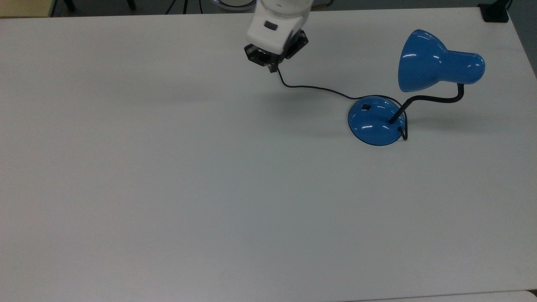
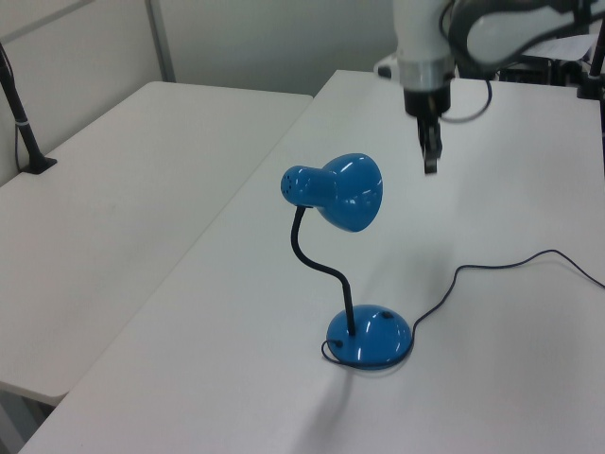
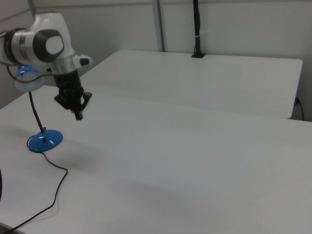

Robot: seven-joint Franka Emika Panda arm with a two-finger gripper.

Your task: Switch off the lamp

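The lamp stands on the white table at the top view's right, with a glossy blue shade [image 1: 436, 63], a bent black neck and a round blue base [image 1: 375, 123]. The small black switch [image 1: 366, 107] on the base is uncovered. A thin dark cord [image 1: 310, 87] runs from the base toward the top view's upper left. My gripper [image 1: 272, 67] hangs shut and holds nothing, well off the base to the top view's left. In the left view the gripper [image 2: 430, 159] is high above the table, beyond the shade [image 2: 340, 192] and base [image 2: 371, 338]. In the right view the gripper [image 3: 78, 114] points down, right of the base [image 3: 45, 140].
The white table [image 1: 168, 188] spreads wide across the top view's left and bottom. A black block [image 1: 495, 12] sits at its upper right corner. A second table [image 2: 123, 170] with a black clamped post [image 2: 24, 123] lies beside it in the left view.
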